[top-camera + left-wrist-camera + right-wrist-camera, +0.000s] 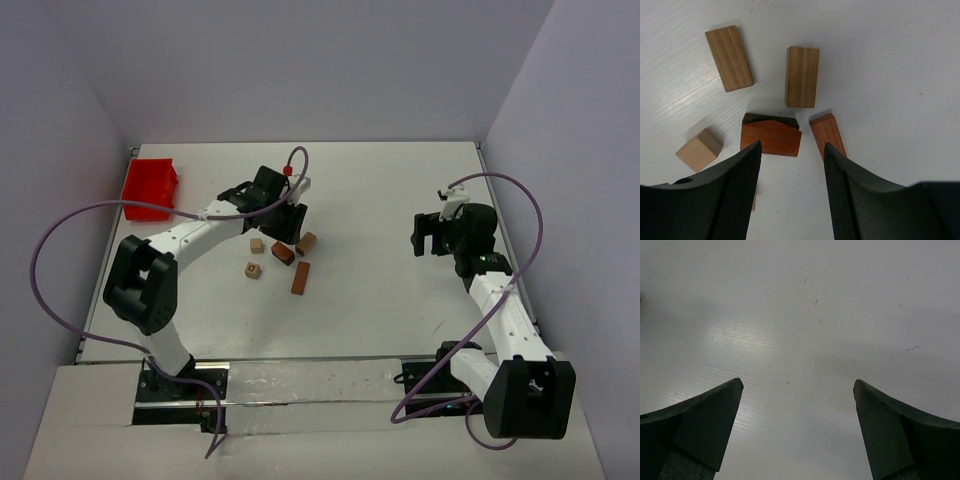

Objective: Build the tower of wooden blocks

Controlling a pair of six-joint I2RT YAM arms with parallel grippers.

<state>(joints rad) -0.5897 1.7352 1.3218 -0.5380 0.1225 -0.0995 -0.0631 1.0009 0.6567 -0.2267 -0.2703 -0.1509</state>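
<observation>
The wood block tower does not stand as a stack; its blocks lie loose on the white table, none on another. In the left wrist view I see two tan cuboids [729, 58] [802, 76], a dark reddish-brown block [771, 137], a reddish cuboid [827, 134] and a pale cube [700, 149]. From above, the cluster [283, 255] lies just in front of my left gripper [289, 228]. The left gripper [792, 145] hangs low over it, jaws partly apart with the dark reddish-brown block's edge showing between the tips. My right gripper [421, 237] [798, 385] is wide open over bare table, far to the right.
A red plastic tray [150, 188] sits at the far left near the wall. A sliver of wood [754, 202] peeks from behind the left finger. Purple cables loop off both arms. Walls close the table on three sides.
</observation>
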